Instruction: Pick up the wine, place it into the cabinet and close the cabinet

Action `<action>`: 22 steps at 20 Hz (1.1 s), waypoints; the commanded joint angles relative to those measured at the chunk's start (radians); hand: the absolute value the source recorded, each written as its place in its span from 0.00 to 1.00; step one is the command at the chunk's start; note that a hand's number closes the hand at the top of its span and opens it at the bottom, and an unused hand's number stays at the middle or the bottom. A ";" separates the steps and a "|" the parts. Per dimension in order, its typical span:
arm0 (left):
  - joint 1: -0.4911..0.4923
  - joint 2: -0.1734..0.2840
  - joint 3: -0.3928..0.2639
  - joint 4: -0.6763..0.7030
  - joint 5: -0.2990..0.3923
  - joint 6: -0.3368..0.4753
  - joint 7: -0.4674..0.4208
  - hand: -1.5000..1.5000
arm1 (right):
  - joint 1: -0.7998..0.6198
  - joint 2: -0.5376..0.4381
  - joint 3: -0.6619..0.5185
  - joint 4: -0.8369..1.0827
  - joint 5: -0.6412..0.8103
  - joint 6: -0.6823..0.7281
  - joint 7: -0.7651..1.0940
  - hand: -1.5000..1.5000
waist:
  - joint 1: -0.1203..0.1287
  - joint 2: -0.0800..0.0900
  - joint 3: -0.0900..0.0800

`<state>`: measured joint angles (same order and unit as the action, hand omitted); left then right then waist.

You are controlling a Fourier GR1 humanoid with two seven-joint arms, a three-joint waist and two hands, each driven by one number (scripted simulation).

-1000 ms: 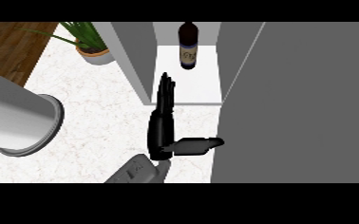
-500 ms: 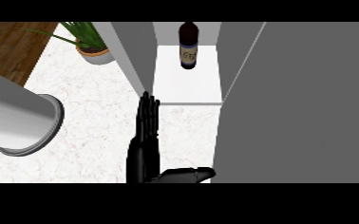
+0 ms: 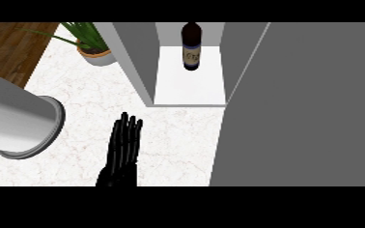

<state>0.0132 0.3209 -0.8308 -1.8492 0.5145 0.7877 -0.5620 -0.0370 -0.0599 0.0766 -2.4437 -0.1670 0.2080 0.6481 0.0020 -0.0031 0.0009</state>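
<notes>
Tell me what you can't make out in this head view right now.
- Right hand: shows nowhere in the head view.
- Left hand: wrist and forearm cut off at the lower edge.
- Wine: label too small to read.
- Plant: leaves cut off by the upper edge.
- Cabinet: top cut off by the upper edge.

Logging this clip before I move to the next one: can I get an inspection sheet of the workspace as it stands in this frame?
Surface: white marbled counter, wooden floor at upper left.
Job's things: wine bottle stands upright inside the cabinet; cabinet door open at the right.
Clutter: potted plant left of the cabinet; grey round container at the left edge.
Hands: one black hand over the counter, fingers straight, holding nothing; which hand it is cannot be told. No other hand seen.
Cables: nothing seen.
Surroundings: nothing seen.
</notes>
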 commanded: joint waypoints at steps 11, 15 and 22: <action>0.217 0.281 0.177 -0.219 0.096 -0.217 -0.032 0.00 | 0.138 0.028 0.138 -0.131 -0.179 0.050 0.106 1.00 | -0.002 -0.003 -0.001; 0.235 0.283 0.197 -0.266 0.086 -0.200 -0.016 0.00 | 0.214 0.034 0.220 -0.170 -0.182 0.053 0.138 1.00 | -0.006 -0.003 -0.001; 0.328 0.349 0.383 -0.274 0.220 -0.328 -0.058 0.00 | 0.178 0.021 0.428 -0.159 -0.090 0.117 0.125 1.00 | 0.000 -0.004 -0.002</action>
<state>0.3164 0.6440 -0.5291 -2.1088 0.6801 0.4974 -0.6232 0.1102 -0.0052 0.4224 -2.4321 -0.2040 0.2856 0.7338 0.0039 -0.0062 -0.0006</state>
